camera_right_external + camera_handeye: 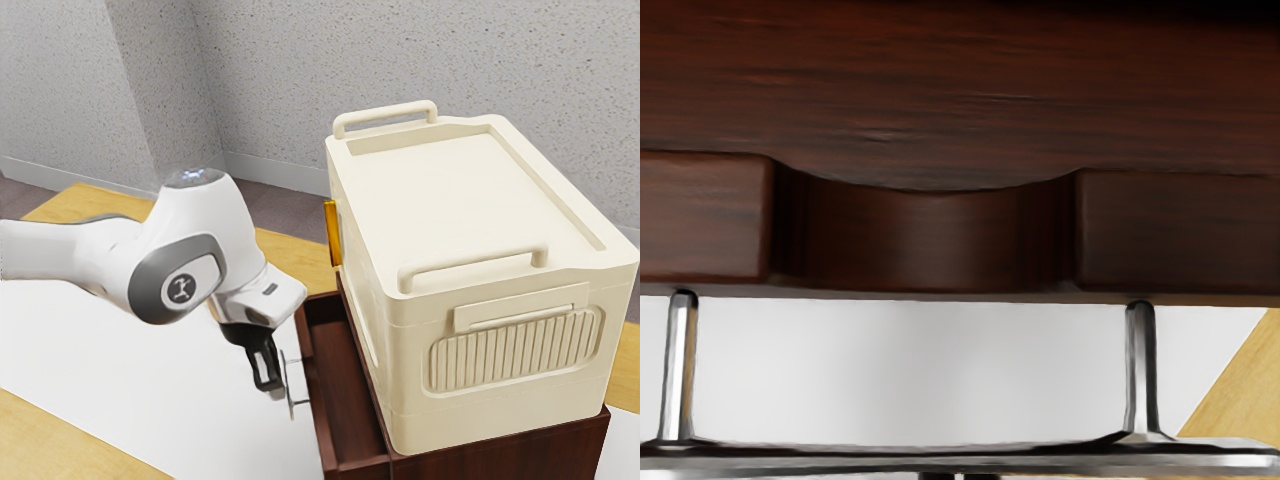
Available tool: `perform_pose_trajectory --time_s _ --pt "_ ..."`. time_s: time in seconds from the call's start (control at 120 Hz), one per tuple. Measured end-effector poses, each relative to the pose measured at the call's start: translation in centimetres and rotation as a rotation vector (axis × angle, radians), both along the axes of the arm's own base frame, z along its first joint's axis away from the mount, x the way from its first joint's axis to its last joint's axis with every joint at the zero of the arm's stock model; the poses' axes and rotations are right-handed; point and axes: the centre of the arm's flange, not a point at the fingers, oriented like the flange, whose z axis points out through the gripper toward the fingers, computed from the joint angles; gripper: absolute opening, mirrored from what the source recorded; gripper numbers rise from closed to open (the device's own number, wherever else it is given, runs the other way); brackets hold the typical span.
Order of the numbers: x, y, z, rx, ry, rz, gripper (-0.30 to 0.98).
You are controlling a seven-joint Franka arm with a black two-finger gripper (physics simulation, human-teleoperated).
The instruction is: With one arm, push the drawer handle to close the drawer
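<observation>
Nearest the exterior camera stands the cream storage crate (410,400), ribbed on its end panel and set on the dark-wood cabinet (520,455). The drawer (315,385) is open, drawn out from the cabinet on the side facing the arm (205,240). Its handle (890,461) is on the outer face, over a white sheet (150,400) laid on the wooden table (60,450). The hand (266,368) is at the handle's outer side, its two fingers drawn together with nothing evident between them; the wrist view puts their tips just beside the bar, about midway between the posts (whether they touch it cannot be confirmed). Step in hand, as assessed: lining up for the push, closing not achieved. The next move calls for steady pressure against the bar, straight toward the cabinet, with the tips kept near the middle so that the drawer does not skew or the tips slide off. Condition of the item: reddish-brown wood with visible grain, a shallow scooped notch in the top edge of the front, and a bright metal bar carried on two slim posts, all apparently sound.
</observation>
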Motion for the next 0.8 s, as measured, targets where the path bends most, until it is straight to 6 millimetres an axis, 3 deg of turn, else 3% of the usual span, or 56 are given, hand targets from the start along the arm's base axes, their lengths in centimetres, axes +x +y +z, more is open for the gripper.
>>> perform_pose_trajectory --time_s 0.8 --pt "3.6 -3.5 -0.1 -0.066 -0.023 -0.016 -0.10"
